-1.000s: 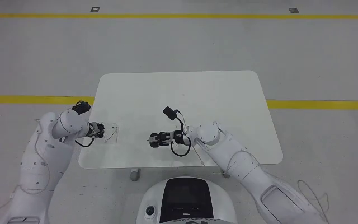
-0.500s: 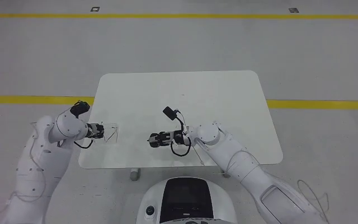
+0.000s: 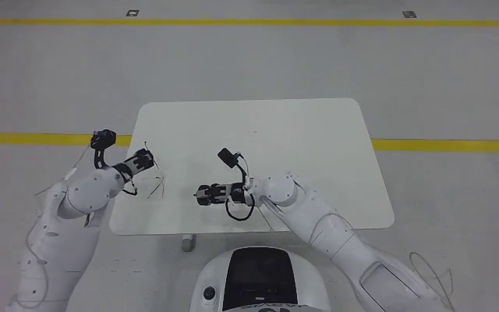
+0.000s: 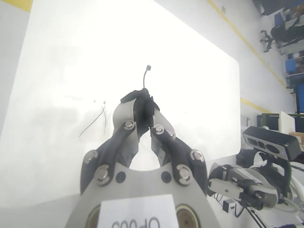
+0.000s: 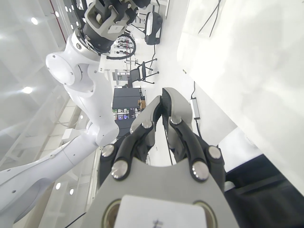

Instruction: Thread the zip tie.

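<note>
Left gripper (image 4: 143, 96) clenched on zip tie (image 4: 145, 78) above table (image 3: 312, 125) left edge, square head poking clear of fingertips, probably exposed for threading. Right gripper (image 5: 163, 100) pinched on thin black strip (image 5: 168, 143), likely tail, near table front. Spare ties (image 4: 95, 119) lie on table near left gripper.

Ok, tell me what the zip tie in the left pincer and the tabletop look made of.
The zip tie: likely nylon-type plastic, black and matte. The thin strap bends in a curve above the shut left pincer and ends in a small square head.
The table: white and smooth, probably laminate or coated board. Its surface glares bright and its corners are rounded.
</note>
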You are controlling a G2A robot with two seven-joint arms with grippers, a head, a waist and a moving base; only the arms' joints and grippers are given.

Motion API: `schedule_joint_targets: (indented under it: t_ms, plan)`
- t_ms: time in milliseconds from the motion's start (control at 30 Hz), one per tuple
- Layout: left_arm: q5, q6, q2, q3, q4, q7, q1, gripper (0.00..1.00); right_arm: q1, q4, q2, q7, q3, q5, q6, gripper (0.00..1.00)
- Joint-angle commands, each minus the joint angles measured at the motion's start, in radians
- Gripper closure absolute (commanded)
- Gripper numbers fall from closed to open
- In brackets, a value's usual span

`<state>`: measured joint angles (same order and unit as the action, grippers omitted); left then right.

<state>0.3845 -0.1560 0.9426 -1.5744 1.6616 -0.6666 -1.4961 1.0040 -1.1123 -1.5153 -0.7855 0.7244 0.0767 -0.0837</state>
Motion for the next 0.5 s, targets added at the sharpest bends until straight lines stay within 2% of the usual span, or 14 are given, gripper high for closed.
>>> schedule_joint_targets:
  t_ms: [0, 100, 400, 467]
  plan:
    - [-0.017, 0.017, 0.003, 0.005, -0.003, 0.04, -0.017, 1.0, -0.004, 0.005, -0.005, 0.025, -0.01, -0.008, -0.004, 1.0]
    - [0.014, 0.013, 0.003, 0.023, -0.015, 0.024, -0.005, 1.0, -0.018, 0.015, -0.011, 0.068, -0.028, -0.058, 0.0, 1.0]
    - [0.014, 0.013, 0.003, 0.023, -0.015, 0.024, -0.005, 1.0, -0.012, 0.012, -0.011, 0.079, -0.027, -0.058, -0.001, 1.0]
    - [-0.003, 0.065, 0.006, 0.038, -0.016, 0.053, -0.016, 1.0, 0.003, 0.008, -0.01, 0.117, -0.019, -0.06, 0.0, 1.0]
